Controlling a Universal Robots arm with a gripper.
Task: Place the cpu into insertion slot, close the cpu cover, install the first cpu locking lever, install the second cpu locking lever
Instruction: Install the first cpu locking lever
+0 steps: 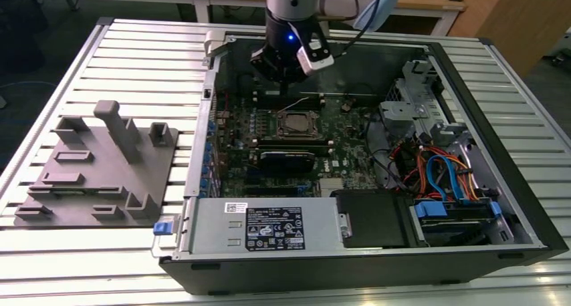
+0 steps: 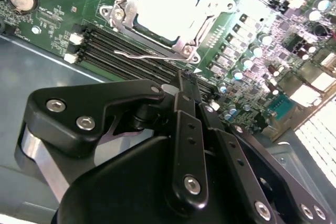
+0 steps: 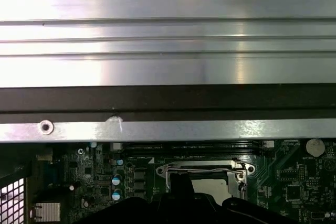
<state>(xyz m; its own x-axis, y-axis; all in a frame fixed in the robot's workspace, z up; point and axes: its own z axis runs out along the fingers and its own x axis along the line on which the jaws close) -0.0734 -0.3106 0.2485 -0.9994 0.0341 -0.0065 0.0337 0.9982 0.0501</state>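
We see the gripper point(image 2: 185, 80), jaws closed together and empty, hovering just beside the seated cpu point(image 2: 167, 4).

Vertical arm point(image 1: 293, 9), black wrist point(image 1: 283, 52) downward, jaws pressed tightly together.

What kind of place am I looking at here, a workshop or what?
Probably a robotics lab bench: an open computer case lies on a slatted metal table, a robot arm hangs over its motherboard, and a grey fixture sits beside it.
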